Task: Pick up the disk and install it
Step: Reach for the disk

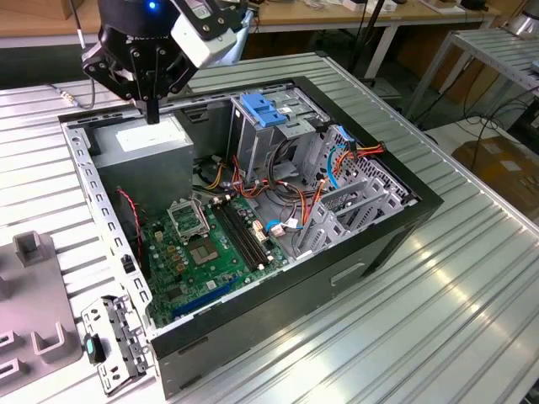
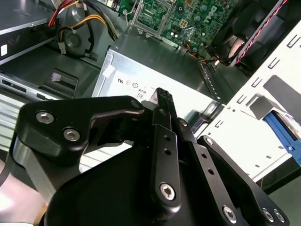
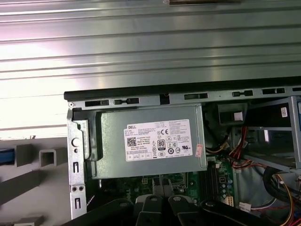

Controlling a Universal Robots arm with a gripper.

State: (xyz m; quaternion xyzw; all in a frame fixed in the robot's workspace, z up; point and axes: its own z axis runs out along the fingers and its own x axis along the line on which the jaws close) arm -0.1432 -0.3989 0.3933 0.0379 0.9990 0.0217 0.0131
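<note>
Hand (image 1: 152,116) points straight down off the arm, black fingers (image 2: 164,101) pressed together, gripping nothing. It hovers over the grey metal box (image 3: 150,141) with a white sticker in the corner of the open black case (image 1: 253,324). Green board (image 1: 202,244) on the case floor. Blue slotted bracket (image 1: 263,109) tops the steel cage. Ribbed metal worktop (image 1: 472,320). Disk: cannot tell where it lies.

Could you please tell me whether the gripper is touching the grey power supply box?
Cannot tell. In the exterior view the gripper ends over the far edge of the box, and neither a gap nor contact shows plainly.
</note>
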